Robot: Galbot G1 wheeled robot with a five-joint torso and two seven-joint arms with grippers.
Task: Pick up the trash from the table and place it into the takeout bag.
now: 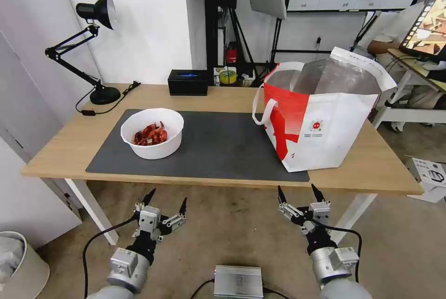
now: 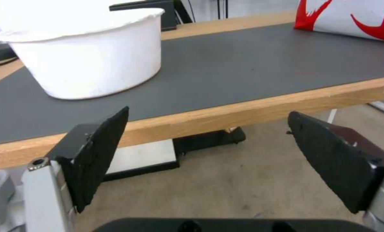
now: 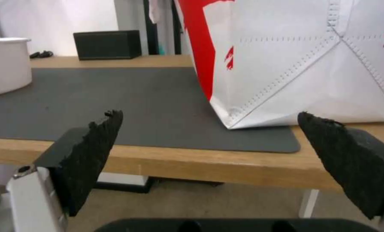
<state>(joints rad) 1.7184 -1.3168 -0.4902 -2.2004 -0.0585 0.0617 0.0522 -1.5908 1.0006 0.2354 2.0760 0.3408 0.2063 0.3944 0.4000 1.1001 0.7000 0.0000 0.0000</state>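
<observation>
The trash in view is a white round bowl (image 1: 152,133) of red shells, standing on the left part of the dark grey mat (image 1: 218,145) on the table (image 1: 65,143). The red-and-white takeout bag (image 1: 320,117) stands open on the table's right side, its foil lining showing. Both grippers are in front of the table's front edge. My left gripper (image 1: 167,199) is open with nothing in it, in front of the bowl (image 2: 87,51). My right gripper (image 1: 298,193) is open too and holds nothing, in front of the bag (image 3: 299,58).
A black box (image 1: 188,82) sits at the table's back edge, and a black desk lamp (image 1: 95,52) with its cord stands at the back left. A white bin (image 1: 18,266) stands on the floor at the left. A second desk and a carton are at the right.
</observation>
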